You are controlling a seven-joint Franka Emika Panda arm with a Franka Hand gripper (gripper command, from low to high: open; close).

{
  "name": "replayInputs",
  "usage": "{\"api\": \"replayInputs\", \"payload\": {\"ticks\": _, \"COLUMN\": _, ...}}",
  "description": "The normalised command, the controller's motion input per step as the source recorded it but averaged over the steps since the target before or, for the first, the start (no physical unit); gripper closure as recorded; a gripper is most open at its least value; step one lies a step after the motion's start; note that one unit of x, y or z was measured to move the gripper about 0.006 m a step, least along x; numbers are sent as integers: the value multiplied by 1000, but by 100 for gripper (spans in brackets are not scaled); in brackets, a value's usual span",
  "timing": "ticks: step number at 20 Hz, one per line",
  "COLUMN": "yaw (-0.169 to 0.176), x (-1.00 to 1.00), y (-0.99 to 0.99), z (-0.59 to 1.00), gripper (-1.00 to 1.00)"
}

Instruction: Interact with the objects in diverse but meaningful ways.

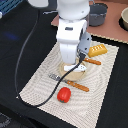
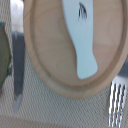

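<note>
Directly beneath our gripper [image 1: 76, 65], the white fish piece [image 2: 82, 37] lies lengthwise on the wooden plate [image 2: 47, 65]; whether the gripper is released or clenched, we cannot tell.

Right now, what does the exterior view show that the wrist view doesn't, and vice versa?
Exterior only: the arm over the placemat, a red tomato, a yellow bread loaf, and a grey pot beyond the mat.

Wrist only: a fuller view of the white fish piece lying on the wooden plate; the arm partly hides it from outside. The gripper itself is out of frame.

Both: the wooden plate, the white fish piece and the fork, whose tines show beside the plate.
</note>
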Motion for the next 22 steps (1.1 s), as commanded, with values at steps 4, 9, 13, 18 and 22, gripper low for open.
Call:
{"api": "replayInputs", "payload": {"ticks": 4, "yaw": -3, "x": 506, "y": -115, "z": -116, "gripper": -100}}
{"api": "replayInputs", "payload": {"ticks": 9, "yaw": 0, "x": 321, "y": -15, "z": -188, "gripper": -100}}
{"api": "replayInputs", "payload": {"ticks": 13, "yaw": 0, "x": 282, "y": 0, "z": -204, "gripper": -100}}
{"api": "replayInputs", "payload": {"ticks": 18, "yaw": 0, "x": 214, "y": 0, "z": -178, "gripper": -100}}
{"api": "replayInputs", "payload": {"ticks": 22, "yaw": 0, "x": 215, "y": 0, "z": -125, "gripper": -100}}
